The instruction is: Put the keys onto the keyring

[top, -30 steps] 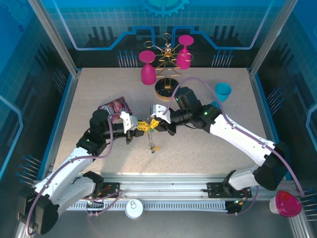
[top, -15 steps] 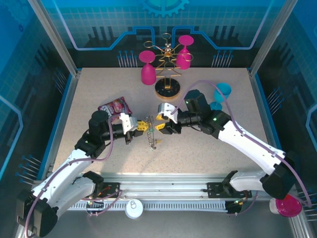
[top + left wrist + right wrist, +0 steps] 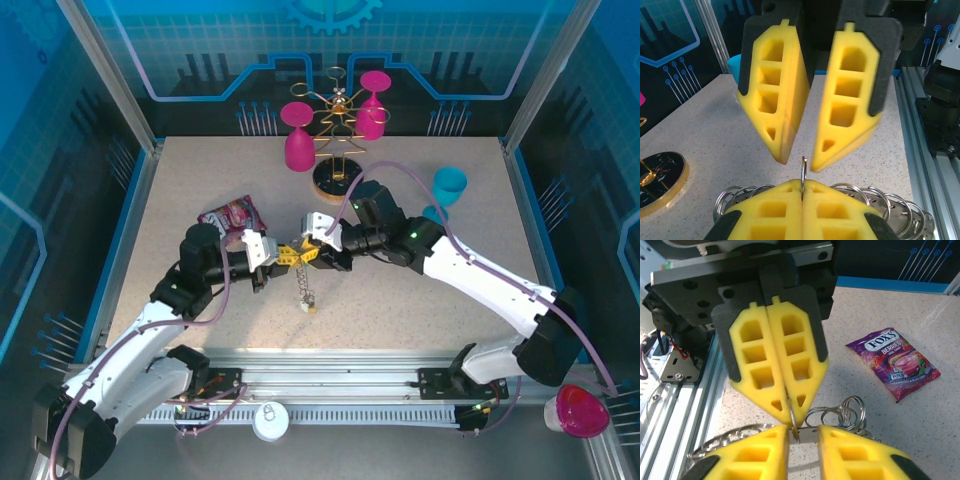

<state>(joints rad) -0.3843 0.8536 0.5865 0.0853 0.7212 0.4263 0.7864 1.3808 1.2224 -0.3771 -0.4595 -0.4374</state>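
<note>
Left gripper has its 2 yellow foam fingers pressed together on the thin grey metal keyring, holding it edge-up above the speckled beige table, I'd guess so the other arm can meet it head-on; a string of linked silver rings trails down from there. Right gripper faces it tip to tip, fingers slightly apart and straddling the ring's top edge; can't tell if they actually touch it.
</note>
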